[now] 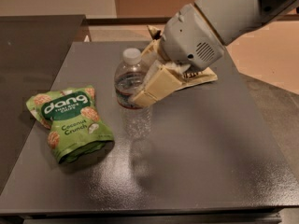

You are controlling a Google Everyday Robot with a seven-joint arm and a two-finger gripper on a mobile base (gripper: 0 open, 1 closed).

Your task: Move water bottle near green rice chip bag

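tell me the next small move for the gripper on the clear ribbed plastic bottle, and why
Probably carry the clear ribbed water bottle a little closer to the bright green rice chip bag: the gripper is shut on the bottle's middle, and a strip of bare grey table separates it from the bag.
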